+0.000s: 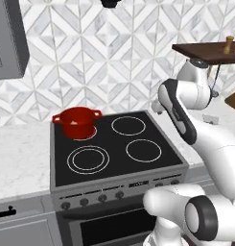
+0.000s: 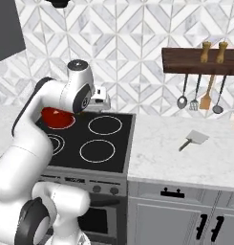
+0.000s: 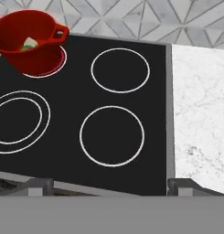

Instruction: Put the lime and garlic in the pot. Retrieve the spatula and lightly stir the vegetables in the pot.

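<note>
The red pot stands on the back left burner of the stove, also seen as pot and, half hidden behind my arm, pot. Inside it lies a small pale and green lump; I cannot tell lime from garlic there. On the white counter right of the stove lies the spatula, its pale blade pointing away. My gripper hangs above the stove's front right, right of the pot; in the hand view the gripper is open, with nothing between its fingertips.
The black cooktop has four burner rings. A wooden rack on the wall holds metal spoons and an orange turner. The white counter runs right of the stove, and another stretch of counter lies on its left.
</note>
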